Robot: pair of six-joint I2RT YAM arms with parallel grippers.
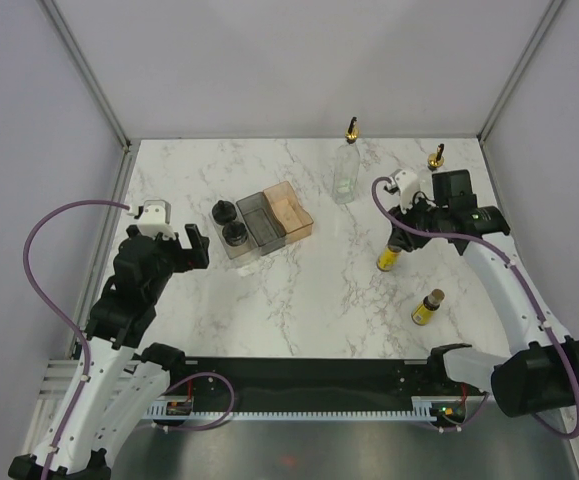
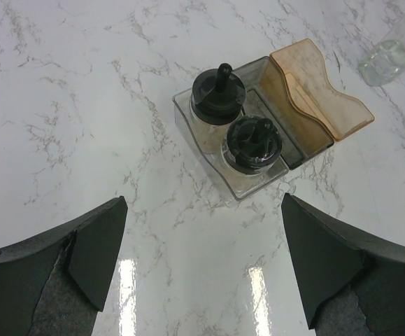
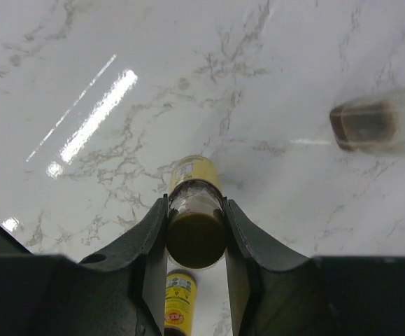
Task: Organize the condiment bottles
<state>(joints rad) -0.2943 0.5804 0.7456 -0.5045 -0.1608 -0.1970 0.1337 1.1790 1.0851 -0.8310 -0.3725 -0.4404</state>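
Pinching a yellow bottle (image 3: 194,173) in the right claw (image 3: 196,210), right of centre
Black-lidded jars (image 2: 218,98) already in the clear bin (image 2: 185,120); left claw (image 2: 202,206) spread, empty; other yellow bottle (image 1: 428,308), both tall pourer bottles (image 1: 346,175) seemingly left to sort

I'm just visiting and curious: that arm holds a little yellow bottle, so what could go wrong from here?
The right gripper pinches the yellow bottle only near its cap, so it might swing or slip. The tall clear bottle stands close to the way toward the bins; a careless sideways move could topple it.
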